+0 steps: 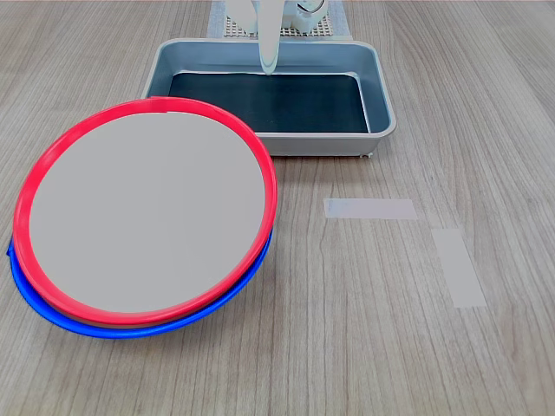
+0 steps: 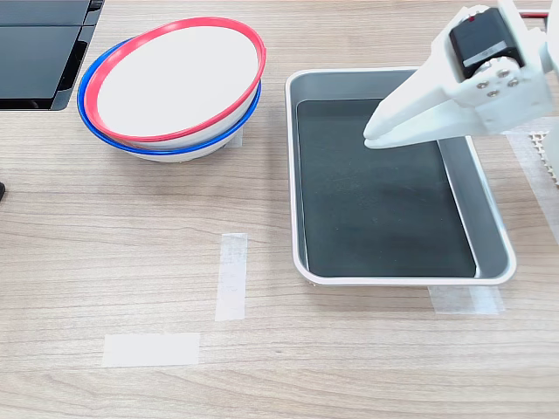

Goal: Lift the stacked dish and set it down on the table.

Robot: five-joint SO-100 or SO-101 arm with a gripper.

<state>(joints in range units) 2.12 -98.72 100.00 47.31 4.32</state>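
Observation:
The stacked dish (image 1: 147, 212) (image 2: 179, 77), red-rimmed with a flat pale grey centre, rests on top of a same-sized blue-rimmed plate (image 1: 130, 325) (image 2: 170, 150). Both sit on the table (image 1: 347, 347) (image 2: 105, 262), at the first exterior view's left and the second exterior view's upper left. My white gripper (image 1: 270, 65) (image 2: 374, 135) hangs above the grey tray, well apart from the dishes. Its fingers lie together, shut, with nothing between them.
A grey rectangular tray (image 1: 381, 117) (image 2: 493, 236) with a dark bottom stands empty beside the dishes. Two pale tape strips (image 1: 368, 208) (image 2: 231, 275) lie on the wood. A dark flat object (image 2: 39, 52) sits at the second exterior view's upper left corner.

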